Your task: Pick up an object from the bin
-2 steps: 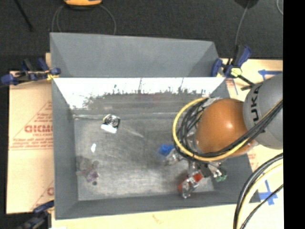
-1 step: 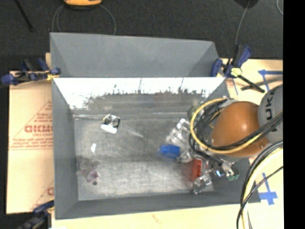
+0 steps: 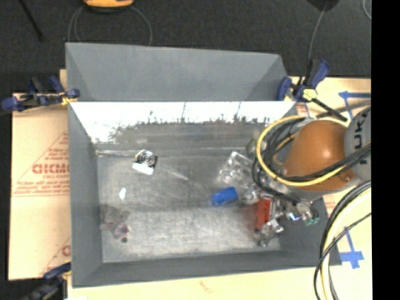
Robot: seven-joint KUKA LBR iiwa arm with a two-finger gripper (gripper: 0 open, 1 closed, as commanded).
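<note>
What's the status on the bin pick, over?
Hand low at the bin's right end in view. Small blue piece closest, just toward the middle. Clear plastic piece crowds it on the far side.

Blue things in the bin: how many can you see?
1: a small blue block right of middle in the bin, beside the arm. Others may be hidden under the arm.

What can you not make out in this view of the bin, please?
1. Camera view: the bin's right-hand floor, hidden under the arm's orange cover and cables.
2. The red piece at the gripper: bin thing or robot part, unclear.
3. The clear thing beside the blue block: outline lost against the floor and cables.
4. The purplish bits, front left: too small to identify.
</note>
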